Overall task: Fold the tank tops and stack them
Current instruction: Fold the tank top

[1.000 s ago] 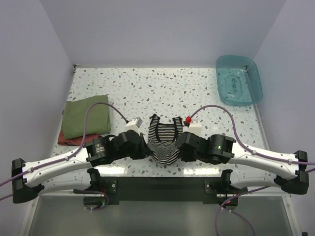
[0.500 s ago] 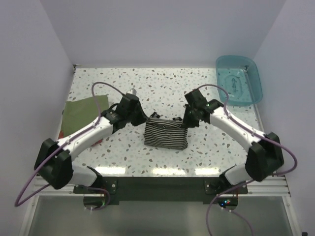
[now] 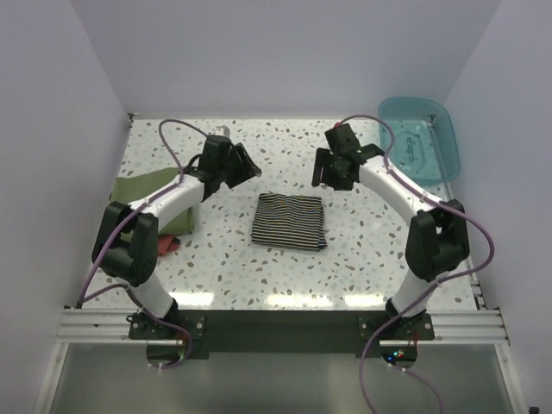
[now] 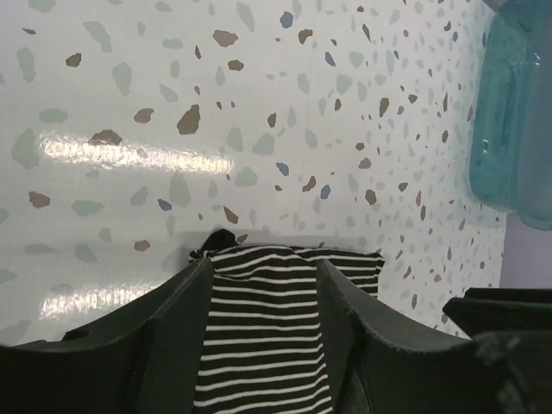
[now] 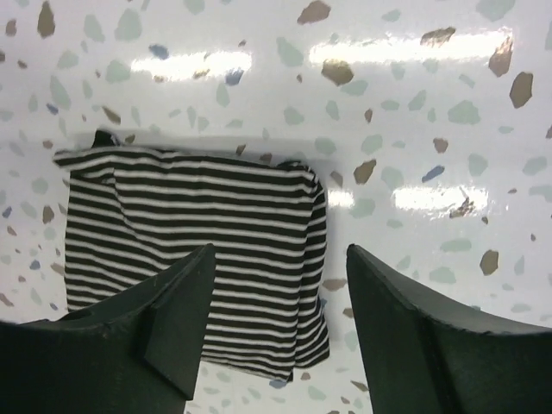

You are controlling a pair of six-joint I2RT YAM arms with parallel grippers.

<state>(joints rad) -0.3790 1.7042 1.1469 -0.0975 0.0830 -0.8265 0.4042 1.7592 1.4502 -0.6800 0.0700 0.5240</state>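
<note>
Tank top [image 3: 290, 221]: open hands [image 3: 246, 166] [image 3: 328, 178] (seemingly aloft).

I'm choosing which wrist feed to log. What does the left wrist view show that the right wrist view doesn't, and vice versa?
Only the left wrist view: the translucent teal plastic bin at its right edge, and the open left gripper. Only the right wrist view: the open right gripper, and the right edge and lower corner of the folded black-and-white striped tank top. Both: that top lying on the speckled terrazzo table, gripped by neither.
</note>
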